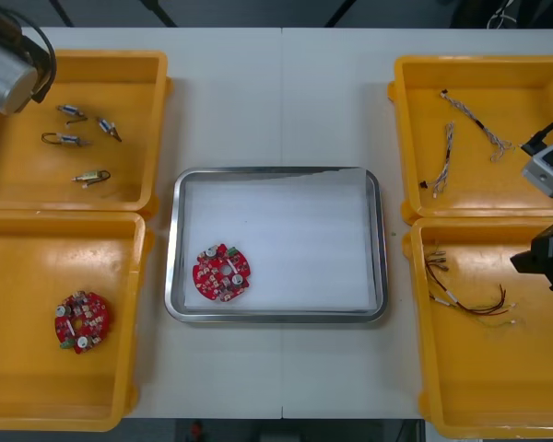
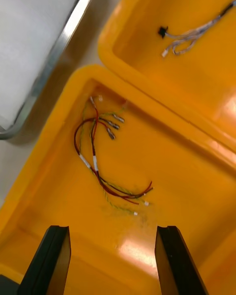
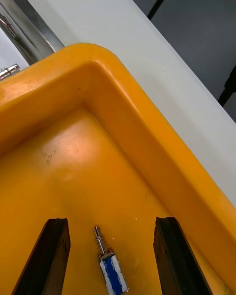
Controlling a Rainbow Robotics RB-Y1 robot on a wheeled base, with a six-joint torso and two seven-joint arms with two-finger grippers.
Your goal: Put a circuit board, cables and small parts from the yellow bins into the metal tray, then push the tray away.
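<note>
The left gripper [image 3: 112, 222] is wide open and empty, with a small metal part [image 3: 112, 270] lying between its jaws in a bin [image 3: 123, 128]. A board [image 1: 221, 272] sits in the tray [image 1: 276, 172]. The right gripper [image 2: 112, 230] is open and empty, a red and yellow cable [image 2: 98, 169] just ahead of its jaws.

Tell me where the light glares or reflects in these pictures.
Front view: the metal tray has a gleaming rim. Right wrist view: white glare patches on the floor of the near right bin, between the fingers of the open right tool. Left wrist view: a soft sheen on the floor of the far left bin, beyond the open left tool.
</note>
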